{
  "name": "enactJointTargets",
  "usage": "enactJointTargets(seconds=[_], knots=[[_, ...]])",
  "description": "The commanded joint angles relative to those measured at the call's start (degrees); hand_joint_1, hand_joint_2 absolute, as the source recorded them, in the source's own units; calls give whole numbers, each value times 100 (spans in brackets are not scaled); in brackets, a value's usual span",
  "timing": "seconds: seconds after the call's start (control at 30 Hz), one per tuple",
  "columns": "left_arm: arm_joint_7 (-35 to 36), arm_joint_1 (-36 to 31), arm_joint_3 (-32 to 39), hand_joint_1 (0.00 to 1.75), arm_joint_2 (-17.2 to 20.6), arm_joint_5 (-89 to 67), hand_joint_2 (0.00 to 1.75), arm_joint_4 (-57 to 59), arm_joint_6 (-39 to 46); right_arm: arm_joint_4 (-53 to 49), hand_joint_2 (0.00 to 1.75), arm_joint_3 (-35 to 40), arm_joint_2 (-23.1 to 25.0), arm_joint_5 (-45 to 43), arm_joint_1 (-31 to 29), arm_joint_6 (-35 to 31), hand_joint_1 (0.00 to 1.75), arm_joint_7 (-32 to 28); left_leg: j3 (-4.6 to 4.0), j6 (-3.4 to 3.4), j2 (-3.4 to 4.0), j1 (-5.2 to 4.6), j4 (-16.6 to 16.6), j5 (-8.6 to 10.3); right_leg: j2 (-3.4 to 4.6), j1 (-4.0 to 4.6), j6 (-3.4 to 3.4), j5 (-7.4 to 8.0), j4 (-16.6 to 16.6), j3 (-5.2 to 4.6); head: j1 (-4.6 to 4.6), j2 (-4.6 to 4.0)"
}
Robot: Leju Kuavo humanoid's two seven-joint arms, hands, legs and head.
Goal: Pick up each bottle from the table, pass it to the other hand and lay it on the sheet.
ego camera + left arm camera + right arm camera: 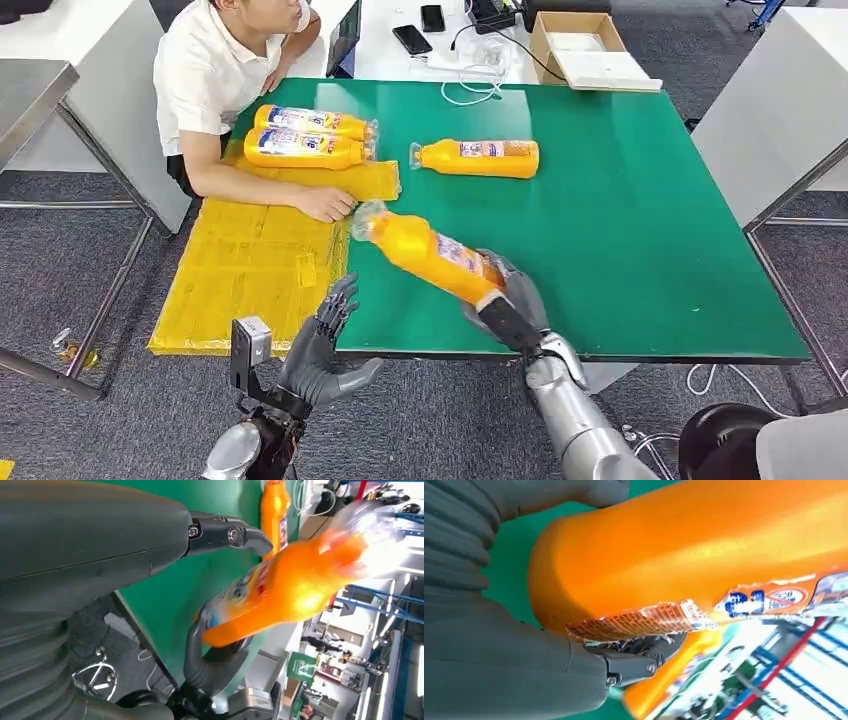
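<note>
The right hand (508, 300) grips the base end of an orange plastic bottle with a printed label (425, 252) and holds it raised off the green table top (640, 230), with the clear neck pointing toward ten o'clock in the head view. The right wrist view confirms the hold: the bottle's orange body sits between the thick thumb and the darker fingers (634, 662), which wrap under its peeling label.

The left hand (318, 350) is empty, its fingers apart and palm turned toward the bottle. It hangs at about eight o'clock from the bottle, near but not touching. In the left wrist view the bottle lies just beyond the fingertips (250, 535).

Judged step: the hand-over, with pick-up complete and transfer not yet made. The next move calls for closing the gap so that the left hand can wrap the free mid-body or neck end before the right hand lets go.

The yellow plastic sheet (250, 265) hangs over the table's left edge, at nine o'clock from the bottle. Two like bottles (305, 137) lie on its far end. A person's hand (325, 204) rests on the sheet, close to the raised bottle's neck. One further orange bottle (478, 158) lies on the table at twelve o'clock, awaiting its turn.
</note>
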Motion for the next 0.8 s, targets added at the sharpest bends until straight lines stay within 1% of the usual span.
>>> enactJointTargets(seconds=[0.03, 0.13, 0.17, 0.27, 0.33, 0.37, 0.4, 0.43, 0.47, 0.5, 0.53, 0.57, 0.6, 0.7, 0.8], knots=[[12, 89, -74, 0, 153, -3, 175, -123, -13, -1207, 175, 1030, 235, -398, 382, 92, 175, 346, 10, -8, 13, 3, -1, -6, 8, 4, -12, -4, 2, 5, 2, 0], [12, 89, -74, 0, 153, -3, 175, -123, -13, -1207, 175, 1030, 235, -398, 382, 92, 175, 346, 14, -10, 16, 3, -1, -8, 10, 4, -13, -6, 3, 8, 2, 0], [-13, 107, -95, 0, 131, -48, 175, -166, 42, -1270, 175, 1202, 217, -575, 434, 90, 175, 477, 16, -11, 13, 2, -1, -9, 7, 4, -15, -8, 4, 9, 0, 0], [74, 37, -159, 0, 106, 392, 175, -175, -258, -1028, 175, 1765, 172, -594, 315, 219, 175, 524, 17, -10, 12, 0, -3, -8, 6, 2, -15, -8, 2, 11, 2, 0], [-169, -61, -71, 0, -33, 376, 175, -219, -124, -686, 175, 2071, 112, -536, 188, 433, 175, 445, 4, -6, 9, 3, -1, -4, 8, 3, -9, -1, 0, 1, 2, 0], [-272, -70, -37, 0, -66, 292, 175, -264, -11, -614, 175, 2146, 110, -508, 169, 453, 175, 440, 16, -10, 16, 2, 1, -9, 11, 4, -15, -6, 3, 10, 2, 0], [-493, -93, -28, 0, -126, 0, 175, -363, 314, -524, 175, 2274, 132, -472, 154, 397, 175, 393, 6, -7, 13, 3, 1, -5, 8, 4, -10, -2, 2, 3, 2, 0], [-492, -106, -30, 0, -137, -6, 175, -383, 324, -524, 175, 2282, 152, -474, 167, 384, 175, 387, 3, -6, 8, 3, 0, -3, 2, 4, -10, -2, 1, 1, 2, 0], [-577, -129, -22, 0, -190, -180, 175, -459, 583, -512, 175, 2386, 203, -459, 159, 361, 175, 401, 12, -10, 9, 3, 3, -7, 2, 5, -15, -7, 5, 7, 2, 0], [-566, -143, -25, 0, -208, -186, 175, -457, 614, -516, 175, 2421, 230, -448, 157, 364, 175, 400, 8, -8, 4, 2, 1, -5, -1, 4, -12, -6, 4, 5, 0, 0], [-646, -181, -50, 0, -234, -416, 175, -432, 938, -595, 175, 2557, 271, -470, 189, 353, 175, 381, 3, -7, 3, 5, 2, -4, 2, 6, -10, -3, 1, 1, 2, 0], [-674, -197, -62, 0, -261, -471, 175, -404, 1069, -664, 175, 2634, 307, -496, 230, 337, 175, 369, 16, -10, 10, 4, 2, -10, 5, 5, -15, -8, 4, 12, 0, 0], [-628, -274, -75, 0, -227, -484, 175, -285, 1228, -826, 175, 2702, 349, -544, 310, 263, 175, 342, 9, -8, 6, 3, 0, -6, 3, 4, -12, -5, 1, 7, 2, 0], [-640, -317, -69, 0, -204, -346, 175, -198, 1244, -1091, 175, 2818, 367, -649, 413, 222, 175, 415, 12, -9, 4, 3, -2, -5, -2, 5, -14, -7, 1, 9, 4, 0], [-647, -311, -90, 0, -184, -326, 175, -217, 1245, -1145, 175, 2856, 319, -691, 413, 233, 175, 456, 15, -9, 4, 1, -3, -6, -1, 3, -14, -8, 2, 10, 2, 0]])
